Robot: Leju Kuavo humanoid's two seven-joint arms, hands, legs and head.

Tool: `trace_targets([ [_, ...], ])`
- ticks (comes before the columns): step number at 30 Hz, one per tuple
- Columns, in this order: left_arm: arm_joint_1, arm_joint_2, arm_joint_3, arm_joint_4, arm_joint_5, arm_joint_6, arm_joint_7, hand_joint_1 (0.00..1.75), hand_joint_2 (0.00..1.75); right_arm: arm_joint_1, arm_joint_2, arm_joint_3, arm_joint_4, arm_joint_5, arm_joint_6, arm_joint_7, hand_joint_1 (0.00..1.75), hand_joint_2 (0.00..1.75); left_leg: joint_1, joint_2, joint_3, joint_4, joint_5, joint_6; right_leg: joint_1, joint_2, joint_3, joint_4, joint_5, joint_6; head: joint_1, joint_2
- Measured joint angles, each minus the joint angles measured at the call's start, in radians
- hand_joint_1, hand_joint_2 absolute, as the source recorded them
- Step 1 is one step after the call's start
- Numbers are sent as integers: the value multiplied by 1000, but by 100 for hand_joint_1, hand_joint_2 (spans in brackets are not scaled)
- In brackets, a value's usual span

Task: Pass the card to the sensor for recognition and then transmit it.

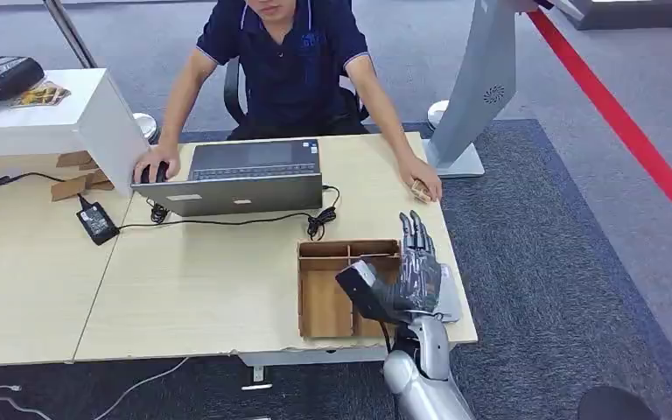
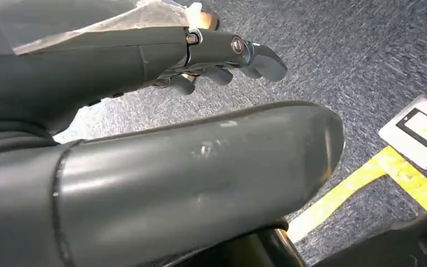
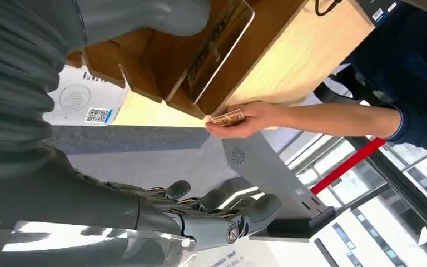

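1. Card: from the head view I counted one, held in the person's hand at the table's far right edge. My right hand hovered over the wooden tray, fingers straight, holding nothing.
2. Left wrist view: my left hand hung above carpet, fingers loosely curled, empty.
3. Right wrist view: one card, pinched by the person beside the tray; my fingers were apart from it.

Card: tan, thin, held edge-on in the person's hand at the table's 2 o'clock corner. Sensor: flat white pad with QR code, just beside the wooden tray, its 3 o'clock side.
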Motion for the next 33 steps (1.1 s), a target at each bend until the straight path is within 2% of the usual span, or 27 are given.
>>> trace_targets([
  [8, 0, 0, 0, 0, 0, -2, -4, 0, 0, -12, -9, 0, 0, 21, 0, 22, 24, 175, 0, 0, 0, 0, 0, 0, 0, 0, 0, 0, 0, 0, 0, 0],
  [17, 0, 0, 0, 0, -2, -2, -7, 0, 0, -29, -32, 0, 0, 27, 0, 45, 17, 175, 0, 0, 0, 0, 0, 0, 0, 0, 0, 0, 0, 0, 0, 0],
  [33, 0, 0, 0, 0, -1, -2, -9, 0, 0, -31, -45, 0, 0, 27, 0, 51, 21, 175, 0, 0, 0, 0, 0, 0, 0, 0, 0, 0, 0, 0, 0, 0],
])
